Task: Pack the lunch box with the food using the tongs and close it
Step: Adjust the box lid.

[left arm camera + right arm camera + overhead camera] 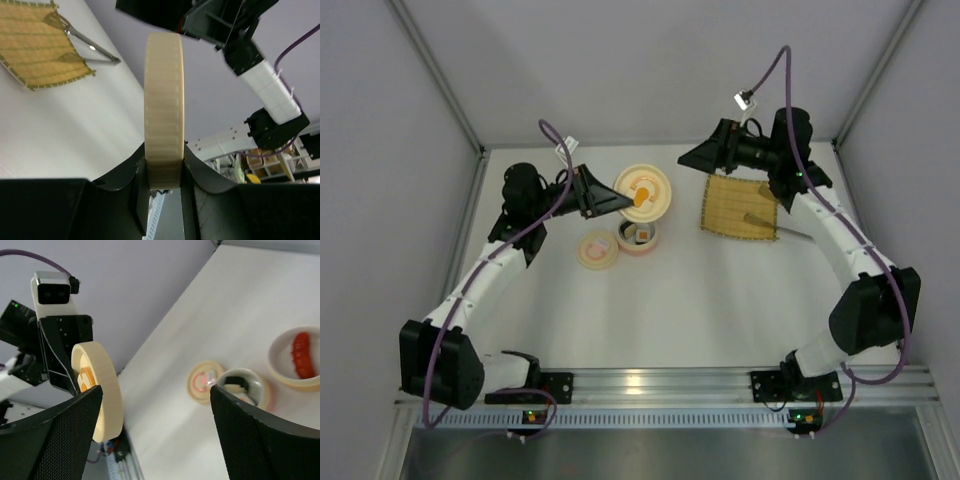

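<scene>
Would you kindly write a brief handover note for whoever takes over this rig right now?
Left gripper: shut on the cream lid, held flat above the table.
Right gripper: open, empty.
Tongs lie on the bamboo mat.
Done: sausage in the cream bowl; sushi in the small cup.
To do: fit the lids; the small lid lies beside the cup.
</scene>
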You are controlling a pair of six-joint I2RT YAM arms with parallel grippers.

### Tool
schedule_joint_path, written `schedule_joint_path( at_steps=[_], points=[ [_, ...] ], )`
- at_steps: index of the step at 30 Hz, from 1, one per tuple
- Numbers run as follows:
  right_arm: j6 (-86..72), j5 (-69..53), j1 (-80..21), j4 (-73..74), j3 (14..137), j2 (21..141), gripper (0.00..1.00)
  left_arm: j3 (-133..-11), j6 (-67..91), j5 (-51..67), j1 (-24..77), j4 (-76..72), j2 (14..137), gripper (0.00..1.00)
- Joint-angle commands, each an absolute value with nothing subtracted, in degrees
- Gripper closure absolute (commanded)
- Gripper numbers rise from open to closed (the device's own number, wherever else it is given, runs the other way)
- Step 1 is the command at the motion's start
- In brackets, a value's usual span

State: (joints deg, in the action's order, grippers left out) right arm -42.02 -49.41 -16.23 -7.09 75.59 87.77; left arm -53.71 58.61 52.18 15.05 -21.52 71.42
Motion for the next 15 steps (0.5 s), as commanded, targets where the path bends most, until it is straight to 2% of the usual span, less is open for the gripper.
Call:
schedule_joint_path(
  at_steps=[1,3,4,10,15],
  points=[
    [-10.3,-53.1,-14.5,22.6,88.7,86.9,0.13,-61.3,43.9,61.6,14.3,-1.4,74.2,1.0],
    [-0.8,-51.8,-14.7,31.9,92.7,86.7,0.01,-62.1,40.4,62.1,13.6,4.8,75.3,1.0],
    [1.6,-51.5,-14.7,33.4,92.9,85.8,0.01,-62.0,40.1,62.0,13.5,5.2,75.4,1.0],
    [7.1,-45.5,-20.4,33.2,87.5,78.8,0.01,-62.0,35.2,57.4,13.5,11.1,76.7,1.0],
    [8.8,-41.0,-28.5,37.3,89.1,80.1,0.08,-62.7,35.1,57.8,13.5,11.4,77.7,1.0]
  ],
)
